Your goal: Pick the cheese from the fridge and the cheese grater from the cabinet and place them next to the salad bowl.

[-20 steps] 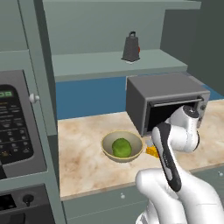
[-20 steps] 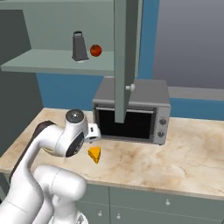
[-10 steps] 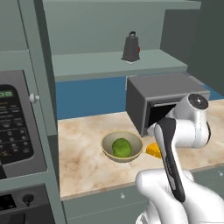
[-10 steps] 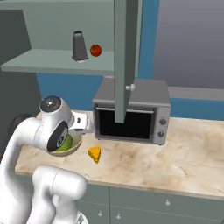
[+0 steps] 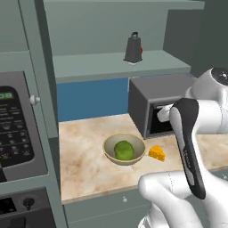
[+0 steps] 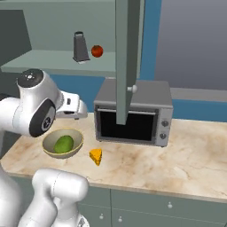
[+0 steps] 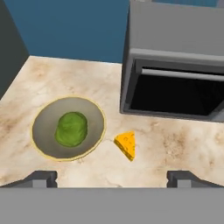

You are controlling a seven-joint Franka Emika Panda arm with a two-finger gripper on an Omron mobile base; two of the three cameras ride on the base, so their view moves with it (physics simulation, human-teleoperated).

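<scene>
So the small yellow-orange cheese wedge (image 7: 126, 145) sits just beside the beige salad bowl (image 7: 96, 114), placed as asked; gripper (image 7: 112, 177) hovers above, fingers spread and empty, dark box grater (image 5: 132, 47) next.

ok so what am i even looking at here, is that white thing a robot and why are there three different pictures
Yes, the white thing is a robot arm in a computer-rendered kitchen. Two pictures come from cameras behind it, on its left and right, so they show the same counter from two sides. The third comes from a camera on its hand, looking down past the gripper, which is open and holds nothing.

On the counter sit the salad bowl with green lettuce, the cheese just beside it, not touching, and a grey toaster oven with a dark glass front. Up on the cabinet shelf stand the cheese grater and a small red fruit.
</scene>
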